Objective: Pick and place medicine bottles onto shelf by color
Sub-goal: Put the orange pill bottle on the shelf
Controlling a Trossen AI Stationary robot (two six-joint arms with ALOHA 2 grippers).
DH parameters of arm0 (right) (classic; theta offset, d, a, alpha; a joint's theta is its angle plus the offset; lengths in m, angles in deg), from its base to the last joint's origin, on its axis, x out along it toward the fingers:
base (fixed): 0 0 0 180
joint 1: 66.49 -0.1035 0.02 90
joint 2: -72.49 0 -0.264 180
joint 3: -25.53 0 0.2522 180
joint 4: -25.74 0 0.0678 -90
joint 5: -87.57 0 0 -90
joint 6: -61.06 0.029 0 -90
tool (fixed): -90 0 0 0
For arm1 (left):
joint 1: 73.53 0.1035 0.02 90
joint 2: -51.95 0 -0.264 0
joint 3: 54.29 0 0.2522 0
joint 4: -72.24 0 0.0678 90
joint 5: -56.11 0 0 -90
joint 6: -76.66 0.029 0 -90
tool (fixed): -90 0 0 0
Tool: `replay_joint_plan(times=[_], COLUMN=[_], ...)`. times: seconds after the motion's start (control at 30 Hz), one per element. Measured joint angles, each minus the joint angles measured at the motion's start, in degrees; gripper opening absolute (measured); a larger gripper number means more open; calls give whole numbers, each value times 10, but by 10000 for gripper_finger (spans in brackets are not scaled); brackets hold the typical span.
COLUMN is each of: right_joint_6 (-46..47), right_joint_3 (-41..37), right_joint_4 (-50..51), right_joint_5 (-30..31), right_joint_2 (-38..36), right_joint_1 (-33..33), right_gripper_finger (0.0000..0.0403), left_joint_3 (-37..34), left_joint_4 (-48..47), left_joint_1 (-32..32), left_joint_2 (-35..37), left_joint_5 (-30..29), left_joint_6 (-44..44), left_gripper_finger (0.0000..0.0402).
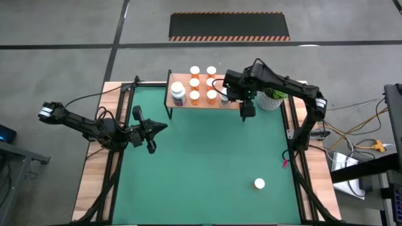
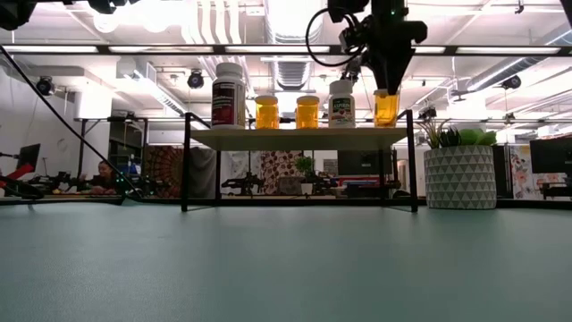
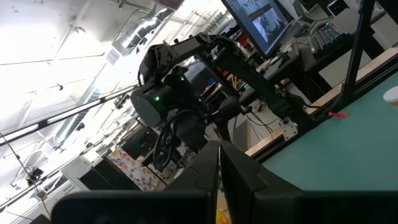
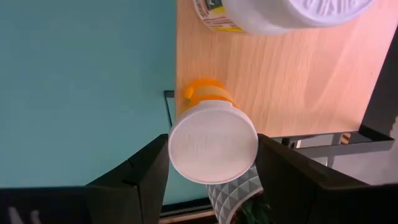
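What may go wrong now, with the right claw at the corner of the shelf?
The orange bottle between the right claw's fingers stands at the very corner of the shelf; a nudge on withdrawal might tip it off. The claw may also brush the neighbouring white bottle.

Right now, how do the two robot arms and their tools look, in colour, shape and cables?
Both arms are dark, almost black, built of slim jointed segments. The left arm has a white block at its outer end and a thin black cable looping beside it. The right arm shows a small green light and black cable loops. The right tool has two broad, flat dark fingers; the left tool is dark too.
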Motion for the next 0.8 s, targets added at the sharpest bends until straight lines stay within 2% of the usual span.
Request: replay_joint_plan(times=[0.4, 0.53, 0.8], right_joint_6=[0, 13, 15], right_joint_3=[1, 0, 0], right_joint_4=[-17, -27, -29], right_joint_5=[8, 43, 44], right_joint_2=[7, 7, 7], right_joint_1=[6, 7, 10], right_gripper_finger=[208, 227, 270], left_joint_3=[0, 0, 0], left_joint_4=[0, 0, 0], left_joint_1=[0, 0, 0], left_joint_2=[0, 0, 0], left_joint_5=[0, 0, 0], left_joint_6=[0, 0, 0], left_gripper_finger=[0, 0, 0])
